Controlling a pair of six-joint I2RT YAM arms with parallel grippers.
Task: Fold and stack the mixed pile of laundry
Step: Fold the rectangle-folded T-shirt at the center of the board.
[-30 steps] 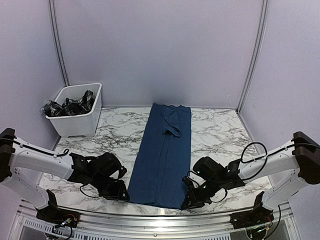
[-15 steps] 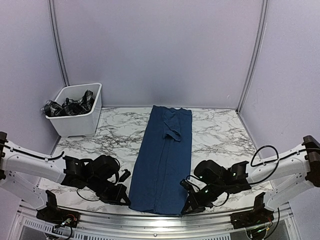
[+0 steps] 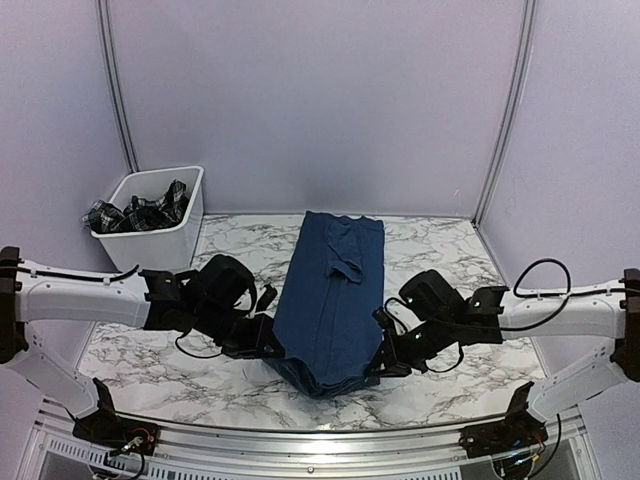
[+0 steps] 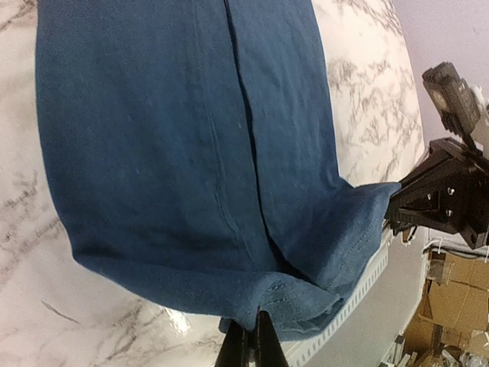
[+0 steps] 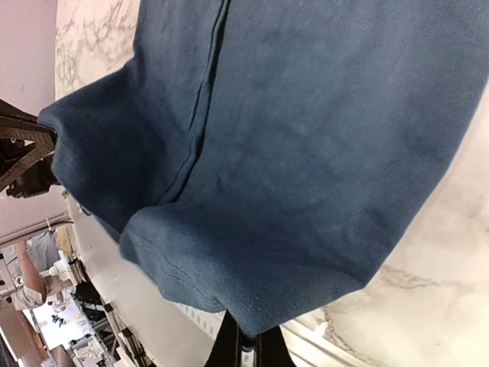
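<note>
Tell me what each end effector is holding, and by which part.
Both grip the navy t-shirt: left end effector its near-left hem corner, right end effector its near-right hem corner.

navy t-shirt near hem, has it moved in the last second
Yes. The near hem of the navy t-shirt has moved away from the front rail, toward the back wall.
</note>
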